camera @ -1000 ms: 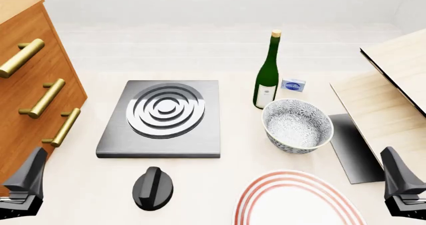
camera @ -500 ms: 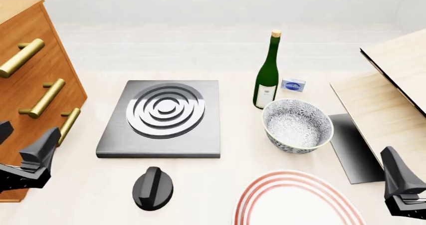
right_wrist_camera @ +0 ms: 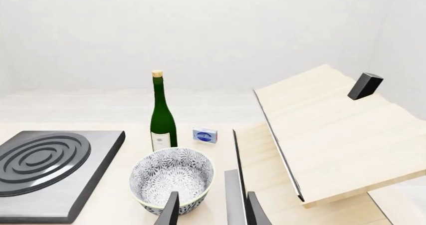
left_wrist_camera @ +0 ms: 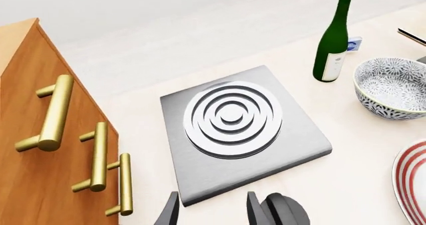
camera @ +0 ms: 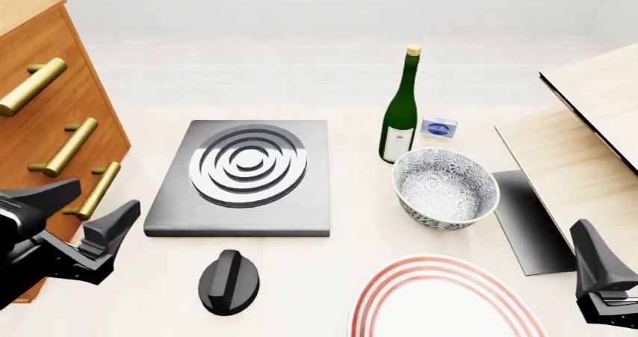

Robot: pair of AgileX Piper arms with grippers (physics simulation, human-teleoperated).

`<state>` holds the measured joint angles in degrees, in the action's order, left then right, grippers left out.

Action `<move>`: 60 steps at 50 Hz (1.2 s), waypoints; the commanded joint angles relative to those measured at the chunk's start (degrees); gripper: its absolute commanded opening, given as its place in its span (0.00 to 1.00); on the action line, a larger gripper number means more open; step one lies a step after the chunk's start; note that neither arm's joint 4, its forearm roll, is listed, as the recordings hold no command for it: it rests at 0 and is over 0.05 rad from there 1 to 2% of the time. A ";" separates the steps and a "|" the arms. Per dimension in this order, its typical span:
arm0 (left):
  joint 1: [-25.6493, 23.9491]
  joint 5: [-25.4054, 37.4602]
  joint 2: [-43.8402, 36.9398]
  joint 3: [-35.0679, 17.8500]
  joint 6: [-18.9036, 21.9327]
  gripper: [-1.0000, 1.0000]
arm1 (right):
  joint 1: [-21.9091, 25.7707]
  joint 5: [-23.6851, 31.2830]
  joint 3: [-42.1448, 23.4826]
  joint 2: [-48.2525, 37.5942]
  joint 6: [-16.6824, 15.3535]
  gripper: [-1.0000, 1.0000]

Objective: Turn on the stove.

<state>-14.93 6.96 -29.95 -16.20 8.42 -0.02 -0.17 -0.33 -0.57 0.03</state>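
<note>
Left claw [camera: 92, 220] spread, empty, near-left. Knob [camera: 228, 282] sits on worktop [camera: 329, 277] just near of stove [camera: 244, 176] — drop over its ridge, clench, twist. Right claw [camera: 598, 281] apart, idle.

- The tall dark green glass bottle [camera: 400, 113] wears a pale label low on its body, with faint grey marks on it; none of them can be made out as words, in the front view or from either wrist.
- The small blue and white box [camera: 438, 128] just behind the bottle has a darker blue patch with what may be lettering on its face, too small and blurred to read.
- Nothing else on the worktop carries writing, numbers or signs that I can see.
</note>
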 commanded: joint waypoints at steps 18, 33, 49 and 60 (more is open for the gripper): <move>-8.33 -3.93 -10.10 1.65 -3.16 1.00 | -0.01 0.03 -0.04 -0.02 -0.01 1.00; -10.97 -10.17 -16.64 3.89 -3.99 1.00 | -0.01 0.03 -0.04 0.00 -0.01 1.00; -12.05 -17.02 -23.00 5.96 -5.24 1.00 | 0.00 0.03 -0.03 -0.01 0.01 1.00; -13.00 -22.95 -28.98 6.99 -7.53 1.00 | -0.01 0.03 -0.04 0.01 -0.02 1.00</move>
<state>-27.18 -11.44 -54.39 -10.14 2.47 -0.03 -0.14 -0.36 -0.58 0.03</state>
